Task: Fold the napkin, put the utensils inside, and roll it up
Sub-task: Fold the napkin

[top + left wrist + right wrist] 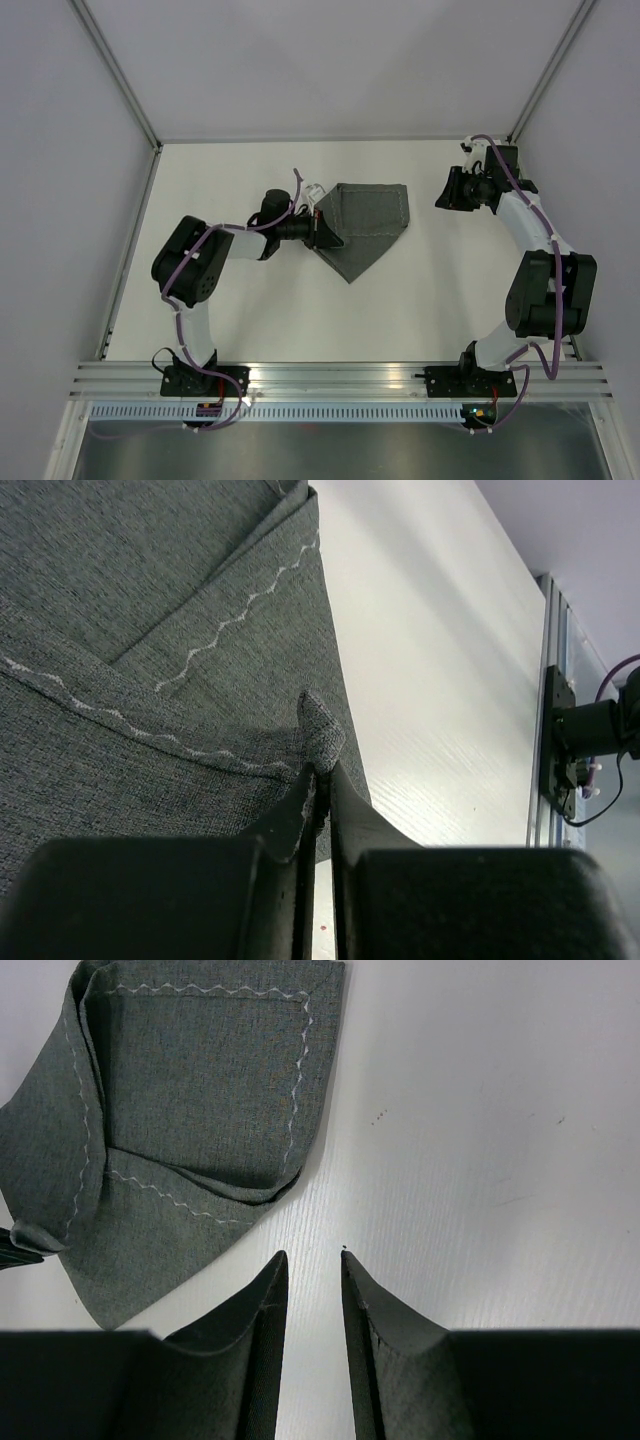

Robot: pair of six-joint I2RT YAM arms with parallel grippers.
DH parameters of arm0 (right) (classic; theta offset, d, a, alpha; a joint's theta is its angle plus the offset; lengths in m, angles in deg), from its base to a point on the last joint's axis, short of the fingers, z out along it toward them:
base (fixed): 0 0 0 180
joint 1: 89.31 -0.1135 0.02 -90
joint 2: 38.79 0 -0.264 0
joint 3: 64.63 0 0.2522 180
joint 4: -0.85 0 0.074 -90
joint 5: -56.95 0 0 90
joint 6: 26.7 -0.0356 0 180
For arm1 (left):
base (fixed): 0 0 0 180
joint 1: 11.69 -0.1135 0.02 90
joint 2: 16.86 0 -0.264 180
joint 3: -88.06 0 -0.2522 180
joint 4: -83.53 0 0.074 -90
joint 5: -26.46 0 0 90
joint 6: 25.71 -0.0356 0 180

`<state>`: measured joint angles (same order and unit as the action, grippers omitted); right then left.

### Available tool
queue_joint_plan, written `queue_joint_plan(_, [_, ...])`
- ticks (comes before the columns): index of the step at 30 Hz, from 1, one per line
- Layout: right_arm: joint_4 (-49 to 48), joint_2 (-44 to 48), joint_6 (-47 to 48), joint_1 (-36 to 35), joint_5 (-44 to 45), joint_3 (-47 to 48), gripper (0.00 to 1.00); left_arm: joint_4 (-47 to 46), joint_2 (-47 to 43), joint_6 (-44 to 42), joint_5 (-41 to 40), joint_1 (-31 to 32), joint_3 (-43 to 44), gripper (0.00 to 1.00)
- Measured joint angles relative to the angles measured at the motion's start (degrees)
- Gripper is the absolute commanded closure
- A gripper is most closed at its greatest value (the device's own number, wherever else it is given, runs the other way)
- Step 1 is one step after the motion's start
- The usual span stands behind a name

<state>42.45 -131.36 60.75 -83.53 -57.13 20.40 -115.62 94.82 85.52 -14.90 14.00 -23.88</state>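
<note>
Left pincer (322,780) clamped shut on small pinch of napkin (150,610) at its left edge. Napkin laid folded on table (280,310), far of centre, one point turned toward arms, stitched hems overlapped. Right pincer (312,1260) parted, nothing gripped, above table right of napkin, apart from it.

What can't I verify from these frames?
- Utensils: none seen in any view; the napkin folds could cover one.
- Napkin's lower layers: hidden under its top flaps.
- Left wrist view: napkin cut off by the frame's left edge and the left gripper.
- Top view: right gripper opening too small to judge.
</note>
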Motion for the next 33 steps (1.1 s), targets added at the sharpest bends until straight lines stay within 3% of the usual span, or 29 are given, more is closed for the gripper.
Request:
queue_joint_plan(10, [0.0, 0.0, 0.3, -0.4, 0.5, 0.0, 0.66, 5.5, -0.2, -5.8, -2.2, 2.6, -0.6, 0.94])
queue_joint_plan(20, [0.0, 0.0, 0.4, -0.8, 0.9, 0.0, 0.66, 7.3, -0.2, -8.0, -5.1, 4.8, -1.3, 0.76])
queue_joint_plan(24, [0.0, 0.0, 0.5, -0.8, 1.0, 0.0, 0.66, 7.2, -0.2, -8.4, -5.6, 5.5, -1.8, 0.65])
queue_joint_plan(33, [0.0, 0.0, 0.8, -0.8, 1.0, 0.0, 0.66, 7.1, -0.7, -8.5, -6.8, 7.3, -2.2, 0.60])
